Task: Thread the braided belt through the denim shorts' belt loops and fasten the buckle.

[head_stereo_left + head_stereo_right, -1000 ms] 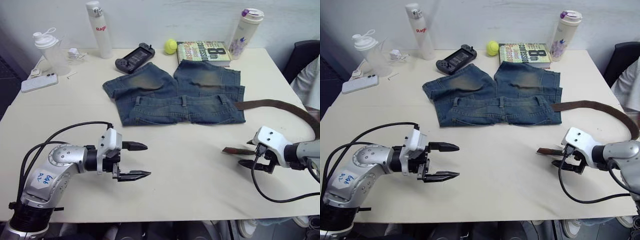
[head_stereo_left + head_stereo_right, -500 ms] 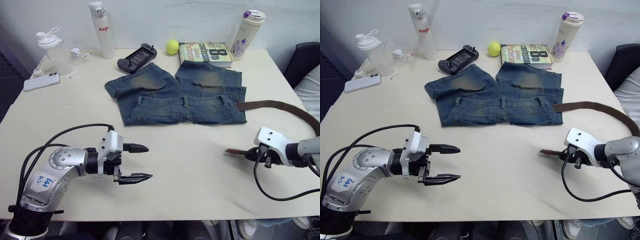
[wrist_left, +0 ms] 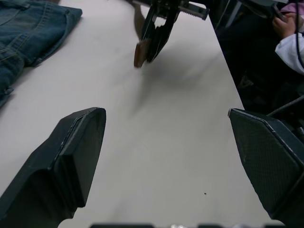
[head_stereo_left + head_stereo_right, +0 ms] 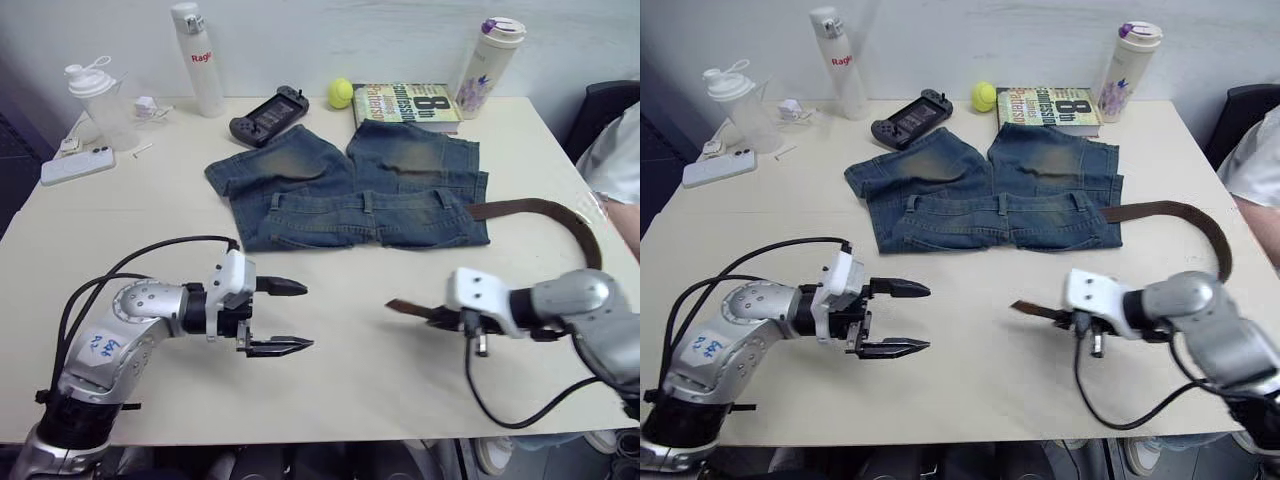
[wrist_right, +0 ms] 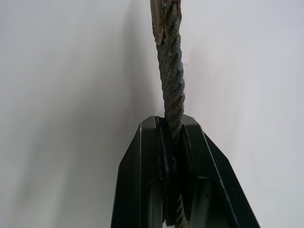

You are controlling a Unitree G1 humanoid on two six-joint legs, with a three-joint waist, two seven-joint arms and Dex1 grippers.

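- Shorts (image 4: 350, 195) lie flat mid-table (image 4: 350, 380), waistband toward the robot.
- Belt (image 4: 545, 215) starts at the shorts' right edge, curves right and back to the right gripper (image 4: 440, 314), which pinches its end.
- Left gripper (image 4: 280, 316), fingers apart, sits front-left.
- Behind the shorts: controller (image 4: 270, 114), ball (image 4: 341, 92), book (image 4: 408, 104).

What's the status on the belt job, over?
Right gripper shut on braided belt near its tip. Left gripper open, holding nothing. Belt not yet in the denim shorts' loops. Table between them clear.
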